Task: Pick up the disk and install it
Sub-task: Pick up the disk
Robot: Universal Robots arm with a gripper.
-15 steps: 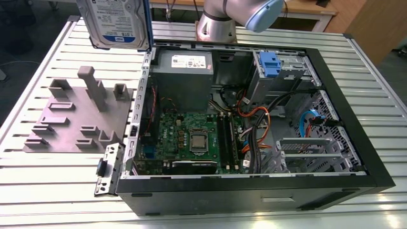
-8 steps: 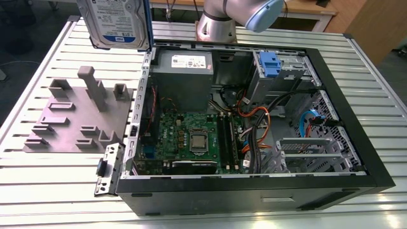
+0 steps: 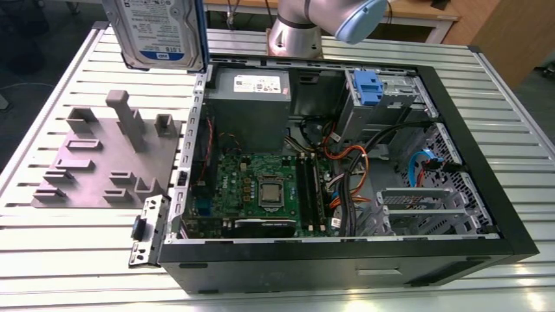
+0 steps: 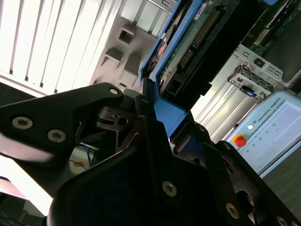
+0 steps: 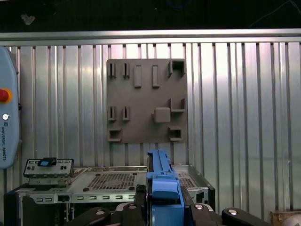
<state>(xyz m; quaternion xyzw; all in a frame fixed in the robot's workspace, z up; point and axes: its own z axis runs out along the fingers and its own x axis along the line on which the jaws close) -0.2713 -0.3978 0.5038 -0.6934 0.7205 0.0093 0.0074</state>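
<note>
My pincer is pressed shut on the disk, pinching it by its blue side rail, which in both wrist views sits wedged between my black fingers. In the exterior view the disk hangs raised off the slatted table, label facing out. It is by the corner of the open computer case on the exterior view's left, apart from the grey holder board beside the case. In the second wrist view its green circuit-board side is turned to the camera.
</note>
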